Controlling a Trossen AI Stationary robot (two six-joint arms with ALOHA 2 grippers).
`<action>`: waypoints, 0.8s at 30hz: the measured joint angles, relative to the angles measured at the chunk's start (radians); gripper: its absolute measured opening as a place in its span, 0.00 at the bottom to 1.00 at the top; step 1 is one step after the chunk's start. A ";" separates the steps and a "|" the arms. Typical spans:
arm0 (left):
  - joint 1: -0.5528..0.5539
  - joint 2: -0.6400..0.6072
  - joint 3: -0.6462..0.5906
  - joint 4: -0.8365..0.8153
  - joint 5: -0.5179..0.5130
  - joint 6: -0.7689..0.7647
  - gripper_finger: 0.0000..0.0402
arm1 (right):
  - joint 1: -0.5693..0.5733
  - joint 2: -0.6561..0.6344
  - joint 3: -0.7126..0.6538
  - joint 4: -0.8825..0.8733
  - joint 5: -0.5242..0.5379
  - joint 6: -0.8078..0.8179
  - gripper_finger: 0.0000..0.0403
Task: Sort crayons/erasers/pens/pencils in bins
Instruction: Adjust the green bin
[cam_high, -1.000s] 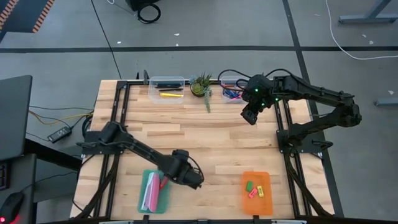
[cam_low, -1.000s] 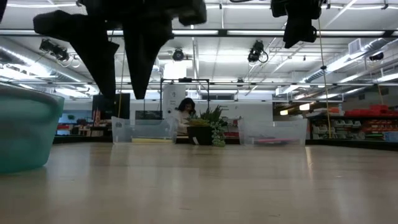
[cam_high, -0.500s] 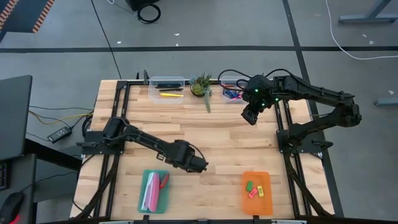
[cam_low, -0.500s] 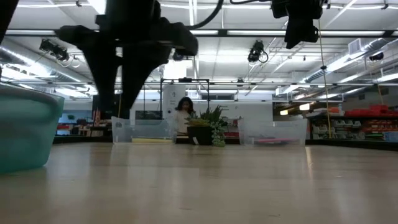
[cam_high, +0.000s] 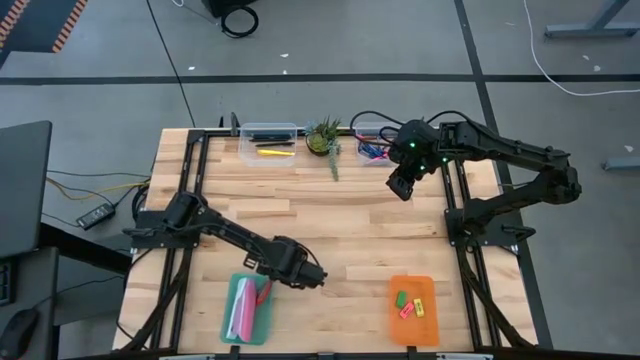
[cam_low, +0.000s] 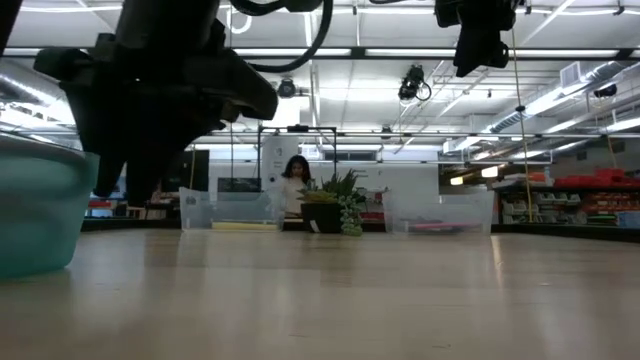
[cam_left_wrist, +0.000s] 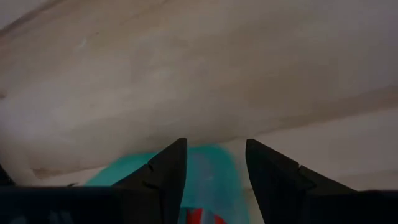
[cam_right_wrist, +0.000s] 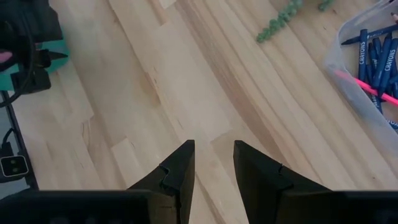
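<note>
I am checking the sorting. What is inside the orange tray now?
In the orange tray, three erasers lie: a green one, a pink-red one and a yellow one. Nothing covers the tray, so no part of its inside is hidden.

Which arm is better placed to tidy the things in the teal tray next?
Probably the left. Its claw is open and empty, right beside the teal tray, which shows between its fingers in the left wrist view. The right claw hangs at the far side, near the clear bin.

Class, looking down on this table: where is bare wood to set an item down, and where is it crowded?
Bare wood: the middle, between the plant and orange tray. Crowded: the teal tray under the left gripper, and the far tub row near the right gripper.
</note>
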 joint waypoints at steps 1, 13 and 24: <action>-0.004 0.000 0.000 -0.006 0.006 0.002 0.43 | 0.000 0.000 0.000 0.000 0.000 0.001 0.29; -0.084 -0.002 0.000 -0.006 0.029 -0.033 0.43 | 0.000 0.000 0.000 0.000 0.000 0.018 0.29; -0.087 -0.002 0.000 -0.081 0.042 -0.025 0.43 | 0.001 0.000 0.000 0.014 0.000 0.050 0.29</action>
